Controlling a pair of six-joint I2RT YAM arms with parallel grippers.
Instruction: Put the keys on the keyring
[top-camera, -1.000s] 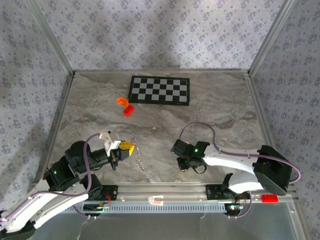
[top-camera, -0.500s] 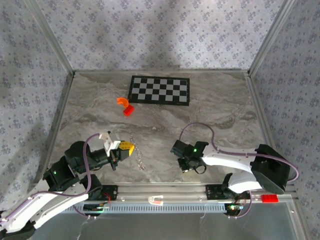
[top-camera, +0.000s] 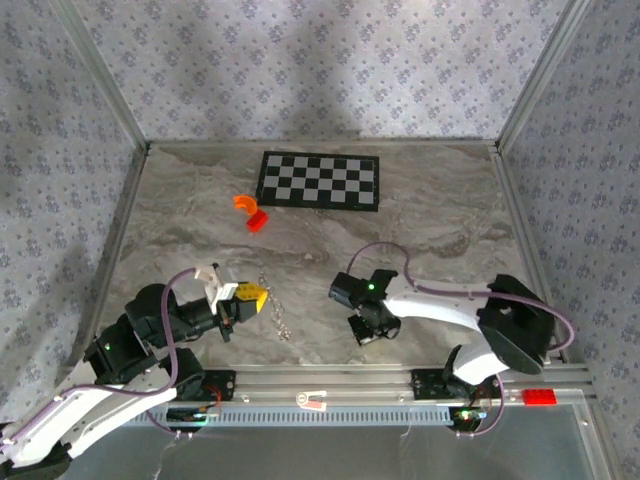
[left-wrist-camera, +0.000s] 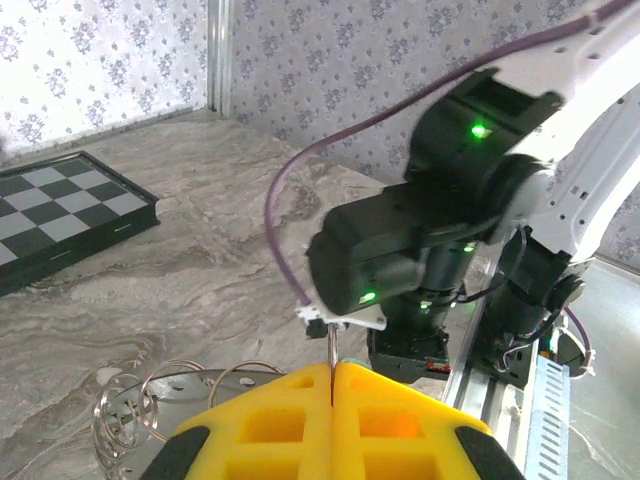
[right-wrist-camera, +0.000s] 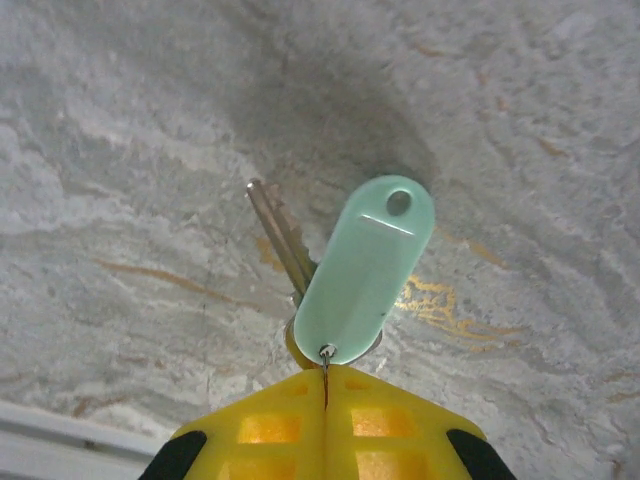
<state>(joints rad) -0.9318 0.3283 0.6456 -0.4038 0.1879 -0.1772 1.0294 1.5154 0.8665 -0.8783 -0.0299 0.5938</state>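
Snugly pinched: oval teal keys (right-wrist-camera: 365, 270), right claw (right-wrist-camera: 325, 385); beaded keyring (left-wrist-camera: 140, 395), left claw (left-wrist-camera: 331, 375).

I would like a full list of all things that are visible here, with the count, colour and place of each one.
table: one, grey marble, under everything
checkerboard: one, black and white, far middle of the table
curved piece: one, orange, near the checkerboard's left corner
small piece: one, red, right next to the curved piece
keyring: one, silvery, near left of the table, at the left claw's tip
keys: one metal key with a pale teal tag, lying on the table at the right claw's tip
block: one, red, near rail, right end
left claw: one, yellow pads, shut; grip on the keyring unclear
right claw: one, yellow pads, shut on the keys
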